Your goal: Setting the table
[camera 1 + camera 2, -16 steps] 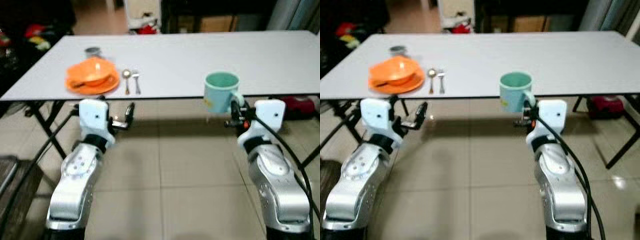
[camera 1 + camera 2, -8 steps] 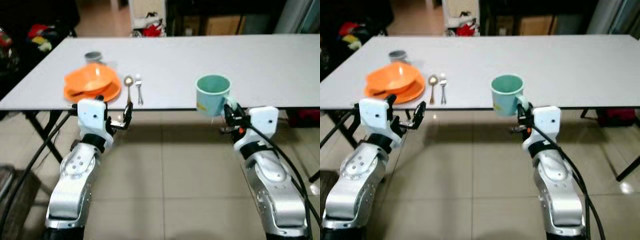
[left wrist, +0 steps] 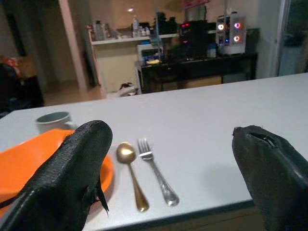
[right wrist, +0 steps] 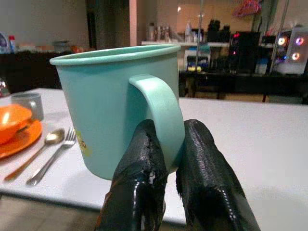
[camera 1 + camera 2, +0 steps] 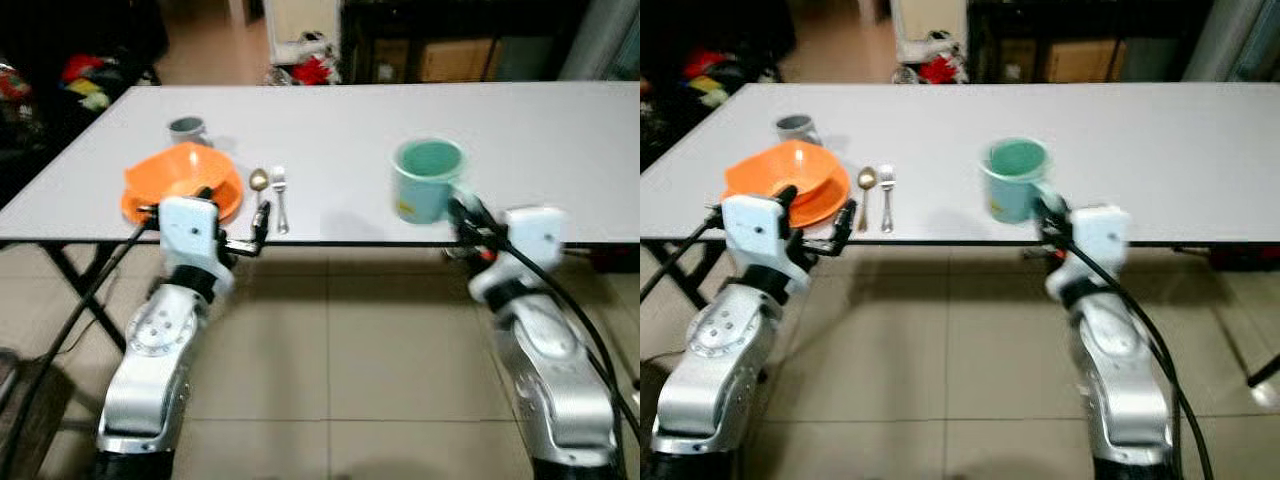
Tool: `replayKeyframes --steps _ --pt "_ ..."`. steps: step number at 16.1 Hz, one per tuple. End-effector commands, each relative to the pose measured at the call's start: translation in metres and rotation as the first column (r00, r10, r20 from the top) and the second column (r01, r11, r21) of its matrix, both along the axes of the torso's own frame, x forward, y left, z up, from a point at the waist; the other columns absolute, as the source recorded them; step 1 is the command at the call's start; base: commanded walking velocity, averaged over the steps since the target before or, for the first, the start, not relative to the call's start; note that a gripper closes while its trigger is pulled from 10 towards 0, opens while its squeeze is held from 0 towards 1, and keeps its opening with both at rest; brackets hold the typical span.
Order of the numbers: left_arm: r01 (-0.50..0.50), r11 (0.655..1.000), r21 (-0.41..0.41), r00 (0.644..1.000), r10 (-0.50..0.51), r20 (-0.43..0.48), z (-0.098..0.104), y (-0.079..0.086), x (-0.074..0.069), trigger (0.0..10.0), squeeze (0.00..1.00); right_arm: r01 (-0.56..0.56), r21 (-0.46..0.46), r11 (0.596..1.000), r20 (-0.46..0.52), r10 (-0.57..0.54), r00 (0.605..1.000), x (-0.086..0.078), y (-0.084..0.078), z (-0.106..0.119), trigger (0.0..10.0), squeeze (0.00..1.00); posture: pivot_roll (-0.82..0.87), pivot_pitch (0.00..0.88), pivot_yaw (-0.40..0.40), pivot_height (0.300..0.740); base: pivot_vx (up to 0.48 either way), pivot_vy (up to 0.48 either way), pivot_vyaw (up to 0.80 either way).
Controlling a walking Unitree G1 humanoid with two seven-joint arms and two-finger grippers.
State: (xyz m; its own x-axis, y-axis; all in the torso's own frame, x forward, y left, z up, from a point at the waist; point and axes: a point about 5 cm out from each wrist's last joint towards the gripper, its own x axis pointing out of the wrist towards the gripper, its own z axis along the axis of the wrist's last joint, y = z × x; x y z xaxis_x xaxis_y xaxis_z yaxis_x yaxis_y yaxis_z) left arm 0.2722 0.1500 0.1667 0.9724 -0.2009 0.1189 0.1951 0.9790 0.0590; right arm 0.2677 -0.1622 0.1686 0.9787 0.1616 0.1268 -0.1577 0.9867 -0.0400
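1. The left gripper [image 5: 262,222] hung with jaws apart at the worktop [image 5: 330,130] edge, just before the orange plate [image 5: 150,205], spoon [image 5: 258,187] and fork [image 5: 280,193].
2. Right of that setting, the right gripper [image 4: 166,159] had its jaws clamped on the handle of the teal mug [image 5: 427,180], held upright over the near edge; the open spot beside the fork lay to its left.

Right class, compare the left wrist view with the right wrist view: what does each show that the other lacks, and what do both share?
Left wrist view alone: the open left gripper, its fingers wide apart with nothing between them.

Right wrist view alone: the green mug, held above the table with its handle pinched by the right gripper.

Both: the white table, the gold spoon, the silver fork, the orange plate and the small grey cup.
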Motion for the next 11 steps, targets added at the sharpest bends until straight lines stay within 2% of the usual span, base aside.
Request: replayKeyframes --steps 1,4,5,8,11 --pt "0.025 1.000 -0.001 1.000 -0.025 0.017 0.0040 -0.0074 0.0020 10.0 0.00 0.026 -0.006 1.000 0.018 -0.026 1.000 -0.0007 -0.0089 0.0041 10.0 0.00 0.03 0.000 0.058 0.740 0.360 0.000 0.00" --pt "0.030 1.000 -0.006 0.999 -0.030 0.011 0.0019 -0.0098 0.0015 10.0 0.00 0.035 -0.023 0.999 0.024 -0.035 0.999 -0.0039 -0.0100 0.0044 10.0 0.00 0.02 0.000 0.058 0.740 0.364 0.000 0.00" --pt "0.038 0.999 -0.003 0.999 -0.038 0.006 0.0010 -0.0102 0.0008 10.0 0.00 0.040 0.008 0.999 0.002 -0.040 0.999 -0.0045 -0.0097 0.0019 10.0 0.00 0.02 0.000 0.064 0.740 0.360 0.000 -0.59" --pt "0.042 0.999 -0.001 0.999 -0.042 0.011 0.0028 -0.0111 0.0028 10.0 0.00 0.046 0.002 0.999 -0.003 -0.046 0.999 -0.0041 -0.0100 0.0018 10.0 0.00 0.02 0.000 0.065 0.740 0.364 0.000 -0.71" --pt "0.042 0.999 0.002 0.999 -0.042 0.012 0.0023 -0.0109 0.0027 10.0 0.00 0.042 -0.028 0.999 -0.009 -0.042 0.999 -0.0034 -0.0095 0.0000 10.0 0.00 0.02 0.000 0.064 0.740 0.364 0.000 0.00"
